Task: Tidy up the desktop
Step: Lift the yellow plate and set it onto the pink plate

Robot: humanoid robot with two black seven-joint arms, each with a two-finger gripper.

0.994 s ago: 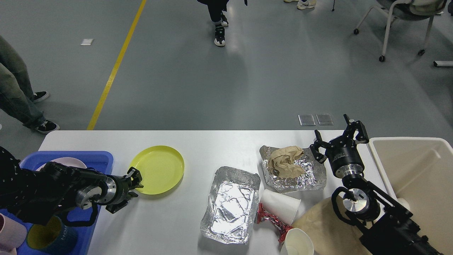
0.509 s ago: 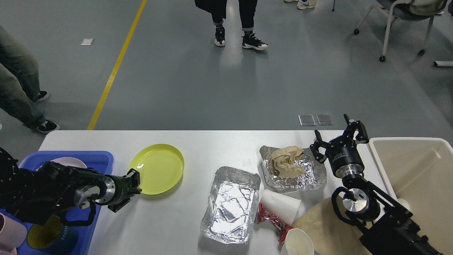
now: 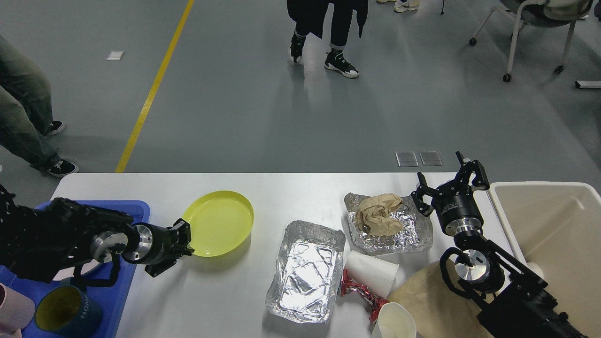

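A large white rectangular table [image 3: 263,188] with rounded corners fills the lower half of the head view, littered with dishes and rubbish. At left, the left gripper [image 3: 184,239] pinches the near-left rim of a round yellow plastic plate [image 3: 219,222], its jaws closed narrowly on that edge; the plate sits tilted, its left side lifted off the table and casting a shadow below. Behind the left arm, a blue plastic tray [image 3: 136,209] lies on the table's left edge, holding a dark blue cup with a yellow interior [image 3: 65,313] and, at the very corner, a pale pink cup [image 3: 11,311].

At the table's centre lies an empty rectangular aluminium foil tray [image 3: 306,271]. Just beyond it to the right, a second crumpled foil tray [image 3: 413,230] holds a wad of brown paper [image 3: 378,213]. A white paper cup [image 3: 372,272] lies on its side touching the near edge of that foil, with a red crumpled wrapper [image 3: 357,291] beside it and another white paper cup [image 3: 394,321] upright at the front edge. A tan paper bag [image 3: 422,300] lies beneath the right arm.

The right gripper [image 3: 448,180] hovers above the table's far right, just beside the second foil tray, its jaws spread wide and holding nothing. A beige plastic bin [image 3: 563,225] stands at the right end. On the grey floor beyond, a person's legs in black shoes [image 3: 338,61] and a yellow floor line [image 3: 152,89] are visible.
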